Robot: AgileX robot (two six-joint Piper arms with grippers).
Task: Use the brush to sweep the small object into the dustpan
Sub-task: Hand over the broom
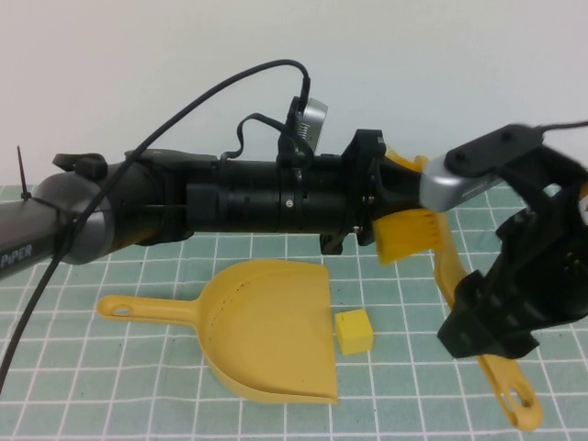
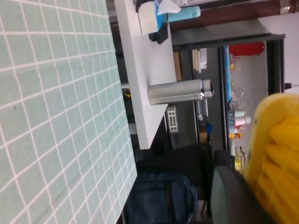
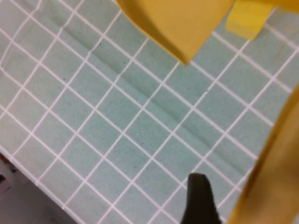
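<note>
The yellow dustpan (image 1: pixel 266 335) lies on the green grid mat with its mouth to the right. The small yellow cube (image 1: pixel 354 331) sits just off its open edge. Both show in the right wrist view, the dustpan (image 3: pixel 173 23) and the cube (image 3: pixel 245 18). The yellow brush (image 1: pixel 413 234) hangs in the air above and right of the cube, with its handle (image 1: pixel 510 390) slanting down to the right. My right gripper (image 1: pixel 482 322) is open at the handle (image 3: pixel 275 177); one black finger (image 3: pixel 198 200) shows beside it. My left gripper (image 1: pixel 381 197) reaches across to the brush head (image 2: pixel 275 154).
The left arm (image 1: pixel 230 197) spans the scene horizontally above the dustpan. The dustpan's handle (image 1: pixel 138 308) points left. The green grid mat (image 1: pixel 110 377) covers the table. A steel flask (image 2: pixel 180 91) and a dark bag (image 2: pixel 161 196) stand beyond the table's edge.
</note>
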